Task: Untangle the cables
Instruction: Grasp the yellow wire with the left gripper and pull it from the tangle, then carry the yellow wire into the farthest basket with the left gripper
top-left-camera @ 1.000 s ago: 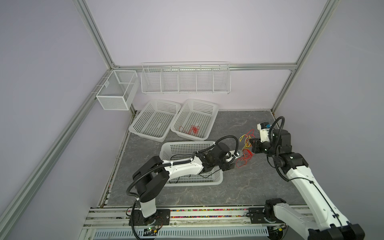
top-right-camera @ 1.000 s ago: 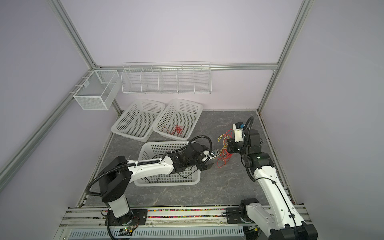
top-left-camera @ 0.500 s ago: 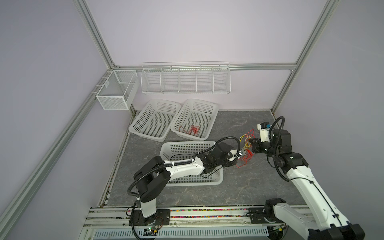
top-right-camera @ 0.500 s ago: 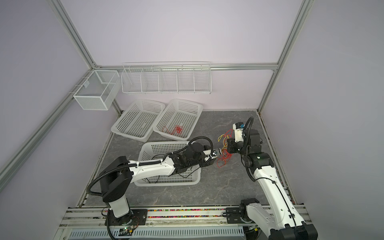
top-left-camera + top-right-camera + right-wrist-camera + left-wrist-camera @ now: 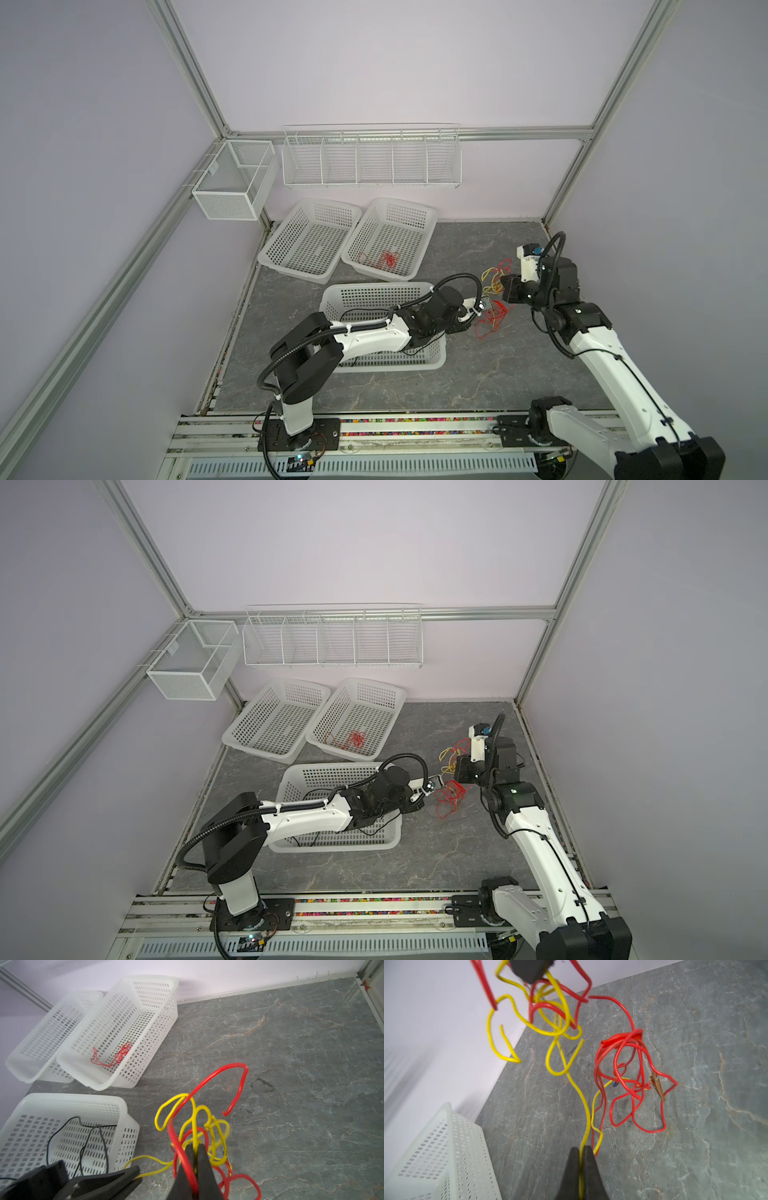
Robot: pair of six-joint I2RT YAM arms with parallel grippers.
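Since a second ago my left gripper (image 5: 581, 1150) has closed: its jaws, wide apart then, are now pinched together on a yellow cable (image 5: 588, 1114). Behind that gripper, under its arm, sits a white basket (image 5: 374, 293) with a thin black cable (image 5: 97, 1125) lying inside. Farther off, a second basket (image 5: 409, 216) holds a small red cable (image 5: 388, 259). Ahead of the left gripper the yellow strand climbs into the tangle of red and yellow cables (image 5: 550, 1033). Just beside it a red bundle (image 5: 623, 1040) hangs with its lower loops resting on the grey surface (image 5: 716, 1032). Beyond the tangle, my right gripper (image 5: 194, 1147) is clamped on its upper loops, holding them clear of the surface. The strand between its jaws looks yellow, though red crosses in front.
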